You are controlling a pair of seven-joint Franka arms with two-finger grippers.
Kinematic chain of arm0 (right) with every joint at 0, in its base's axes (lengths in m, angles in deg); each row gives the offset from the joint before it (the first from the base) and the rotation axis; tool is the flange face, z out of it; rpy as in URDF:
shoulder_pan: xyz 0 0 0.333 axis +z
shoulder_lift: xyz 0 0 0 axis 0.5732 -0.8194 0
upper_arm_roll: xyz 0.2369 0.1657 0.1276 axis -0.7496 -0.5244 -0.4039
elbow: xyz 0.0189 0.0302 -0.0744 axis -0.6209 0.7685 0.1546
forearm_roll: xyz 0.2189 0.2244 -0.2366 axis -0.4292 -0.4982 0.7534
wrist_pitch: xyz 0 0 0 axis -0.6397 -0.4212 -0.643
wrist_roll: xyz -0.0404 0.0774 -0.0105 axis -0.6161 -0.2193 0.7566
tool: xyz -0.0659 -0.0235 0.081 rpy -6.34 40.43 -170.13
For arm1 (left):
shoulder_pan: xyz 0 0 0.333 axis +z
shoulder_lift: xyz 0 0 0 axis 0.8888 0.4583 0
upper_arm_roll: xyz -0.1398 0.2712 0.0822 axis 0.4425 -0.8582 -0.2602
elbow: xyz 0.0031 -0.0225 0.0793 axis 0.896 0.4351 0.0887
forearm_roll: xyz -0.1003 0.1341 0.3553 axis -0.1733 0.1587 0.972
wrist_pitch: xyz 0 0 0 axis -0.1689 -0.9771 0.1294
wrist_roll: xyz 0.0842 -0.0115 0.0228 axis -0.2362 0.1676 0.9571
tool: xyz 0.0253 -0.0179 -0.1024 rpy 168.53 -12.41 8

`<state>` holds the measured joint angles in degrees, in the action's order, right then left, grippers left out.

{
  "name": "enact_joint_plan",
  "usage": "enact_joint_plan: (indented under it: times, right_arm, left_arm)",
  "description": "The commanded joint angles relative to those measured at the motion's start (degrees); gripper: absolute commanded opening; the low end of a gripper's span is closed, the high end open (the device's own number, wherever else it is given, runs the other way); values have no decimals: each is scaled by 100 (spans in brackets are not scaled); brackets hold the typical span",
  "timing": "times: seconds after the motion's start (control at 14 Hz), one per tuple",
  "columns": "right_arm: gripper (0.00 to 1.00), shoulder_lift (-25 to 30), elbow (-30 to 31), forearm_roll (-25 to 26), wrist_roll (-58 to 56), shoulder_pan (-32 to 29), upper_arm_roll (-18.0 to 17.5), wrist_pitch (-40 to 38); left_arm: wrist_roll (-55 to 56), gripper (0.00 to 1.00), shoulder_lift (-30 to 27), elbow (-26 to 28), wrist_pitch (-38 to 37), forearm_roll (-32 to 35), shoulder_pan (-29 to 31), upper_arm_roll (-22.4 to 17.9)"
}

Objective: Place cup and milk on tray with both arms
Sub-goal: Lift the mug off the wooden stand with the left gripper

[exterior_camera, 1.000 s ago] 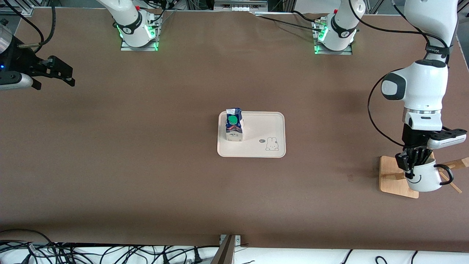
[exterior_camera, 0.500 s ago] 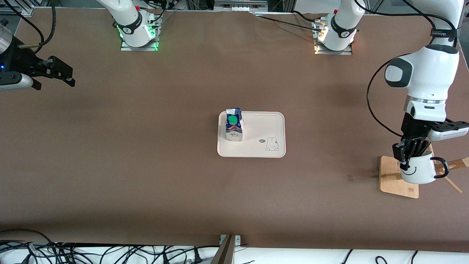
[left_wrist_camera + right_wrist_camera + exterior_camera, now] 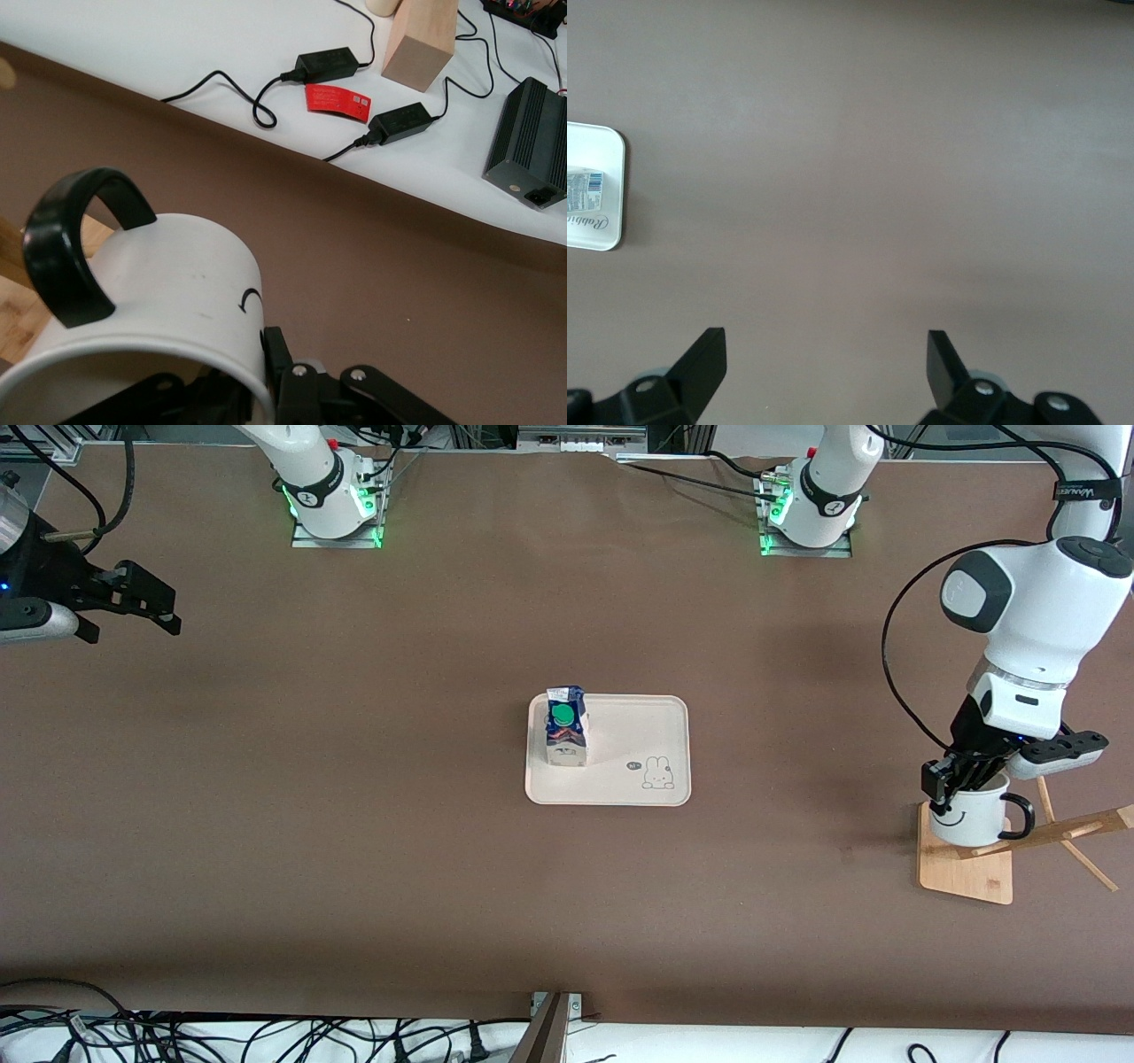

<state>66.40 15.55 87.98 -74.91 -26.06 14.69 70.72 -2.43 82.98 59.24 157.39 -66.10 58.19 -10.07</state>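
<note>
We have lifted the cup off the wooden rack, the left gripper clamped on its rim, ready to carry toward the tray holding the milk, while the right gripper waits, jaws apart.

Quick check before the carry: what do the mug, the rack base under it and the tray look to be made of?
Cup: probably glazed ceramic, with a smooth white wall and black loop handle.
Rack base: wood, pale with visible grain and a matte finish.
Tray: likely plastic or melamine, an even cream surface with rounded corners and printed rabbit; hard to say which.
</note>
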Motion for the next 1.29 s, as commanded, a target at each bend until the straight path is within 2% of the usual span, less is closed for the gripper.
enact_joint_plan:
  times: [0.0,0.21,0.29,0.57,0.71,0.86,1.07,1.21]
  right_arm:
    - [100,-58,-130,80,69,-83,-101,-14]
    - [100,-58,-130,80,69,-83,-101,-5]
    - [100,-58,-130,80,69,-83,-101,-5]
    - [100,-58,-130,80,69,-83,-101,30]
    - [100,-58,-130,80,69,-83,-101,39]
    - [100,-58,-130,71,69,-83,-101,65]
    - [100,-58,-130,80,69,-83,-92,74]
    - [100,-58,-130,80,69,-83,-92,74]
  left_arm:
    - [617,0,-94,-377,-947,-109,-30,-29]
    - [611,0,-42,-1203,-3107,-48,-56,-12]
    - [568,0,-50,-1292,-3436,-13,-126,-3]
    - [-98,0,-42,-1311,-4272,426,-284,172]
    - [-591,0,63,-1477,-4807,1249,-346,496]
    - [-716,0,195,-1636,-5187,1323,-582,595]
    - [-663,0,309,-1645,-5223,1306,-1101,630]
    - [-663,0,502,-1732,-5214,1192,-1137,1006]
